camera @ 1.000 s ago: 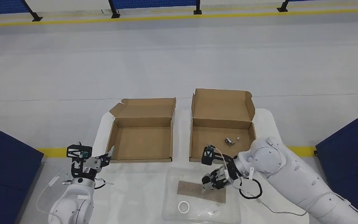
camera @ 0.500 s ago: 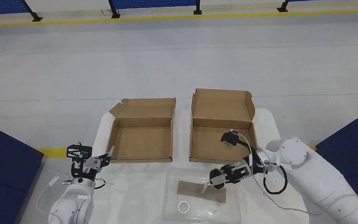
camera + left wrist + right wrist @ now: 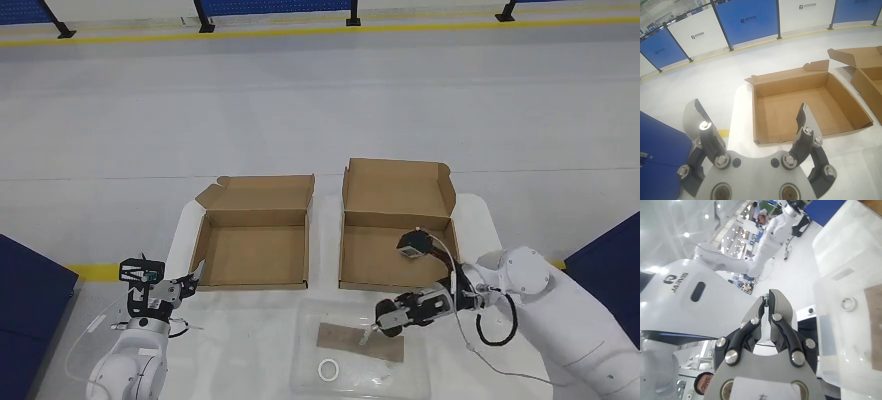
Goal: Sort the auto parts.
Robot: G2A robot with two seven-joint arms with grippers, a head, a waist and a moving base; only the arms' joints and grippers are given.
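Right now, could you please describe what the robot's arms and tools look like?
The left arm and right arm have smooth white shells. The left tool and right tool each have a pale grey base plate, black linkages with silver screws, and two tapered silver fingers with black pads. A thin black cable loops beside the right wrist.

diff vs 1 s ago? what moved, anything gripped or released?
The right arm lifted its gripper and rolled its wrist. The right gripper kept about its spot over the clear tray, shut on a small metal part. No grab or release is visible. Left gripper, left box, right box and white ring stayed put.
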